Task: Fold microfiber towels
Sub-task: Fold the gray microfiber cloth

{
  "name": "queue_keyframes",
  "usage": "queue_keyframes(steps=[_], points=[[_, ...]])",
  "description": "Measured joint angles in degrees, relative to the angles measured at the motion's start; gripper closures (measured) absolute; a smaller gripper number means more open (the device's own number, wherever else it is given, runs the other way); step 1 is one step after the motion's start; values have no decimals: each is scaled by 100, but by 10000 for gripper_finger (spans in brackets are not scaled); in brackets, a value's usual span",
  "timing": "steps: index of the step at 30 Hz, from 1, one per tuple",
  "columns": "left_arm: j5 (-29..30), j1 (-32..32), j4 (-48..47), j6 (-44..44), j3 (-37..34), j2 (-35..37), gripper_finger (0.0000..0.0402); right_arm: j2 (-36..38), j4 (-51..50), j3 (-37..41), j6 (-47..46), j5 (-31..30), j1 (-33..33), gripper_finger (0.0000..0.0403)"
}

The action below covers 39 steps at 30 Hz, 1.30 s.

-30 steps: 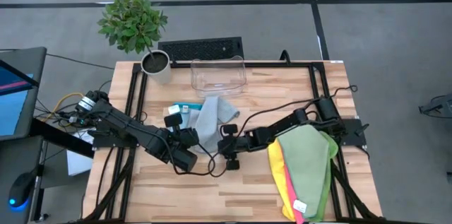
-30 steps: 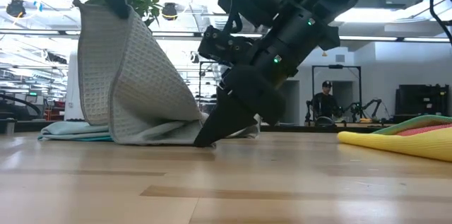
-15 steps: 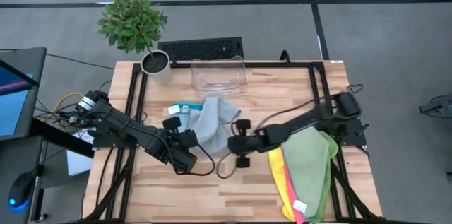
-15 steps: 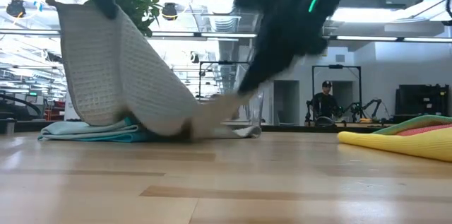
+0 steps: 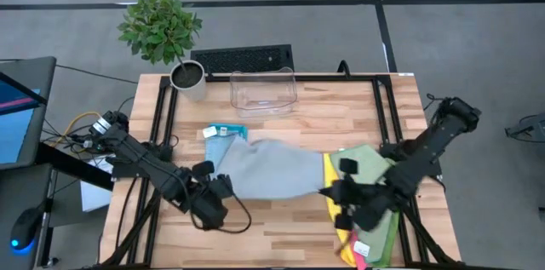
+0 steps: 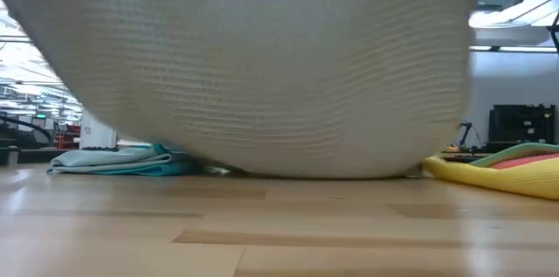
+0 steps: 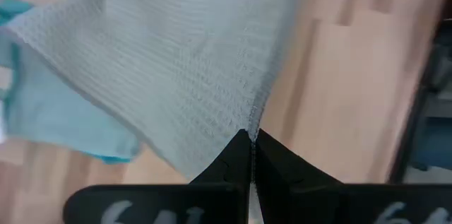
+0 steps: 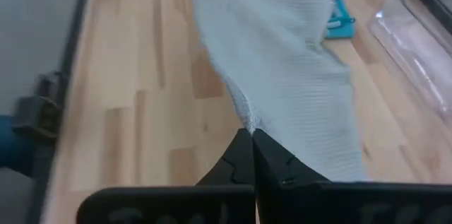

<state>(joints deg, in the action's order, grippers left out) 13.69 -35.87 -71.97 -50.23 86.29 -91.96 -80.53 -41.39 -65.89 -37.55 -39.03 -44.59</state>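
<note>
The grey towel point(image 5: 268, 176), stretched mid-table, fills the low view, hiding both arms there. Wrist views show the left gripper point(image 7: 251, 139) and right gripper point(image 8: 251, 136) each pinching a towel corner, jaws closed on it.

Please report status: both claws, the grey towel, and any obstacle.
Left claw and right claw shut on grey towel, stretched between them above the table. Right claw over coloured towel stack. Nothing in the way.
</note>
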Motion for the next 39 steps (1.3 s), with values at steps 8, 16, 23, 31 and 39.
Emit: queue_keyframes(steps=[8, 16, 23, 31, 39], points=[[-380, -309, 919, -205, 19, 0, 401, -88, -182, -2, -958, -442, -863, 393], [1069, -35, -647, 325, 321, 15, 401, 309, -844, -101, -277, -1584, -333, 393], [2765, 684, -1804, 914, 360, 22, 401, 770, -898, -101, 1241, -2202, 786, 393], [3355, 1786, -1803, 2108, 721, 129, 401, 1381, -879, -101, 2158, -2625, 1689, 393], [4237, 2133, -1780, 2774, 1417, 311, 401, 1736, -922, -101, 2474, -3193, 1724, 394]])
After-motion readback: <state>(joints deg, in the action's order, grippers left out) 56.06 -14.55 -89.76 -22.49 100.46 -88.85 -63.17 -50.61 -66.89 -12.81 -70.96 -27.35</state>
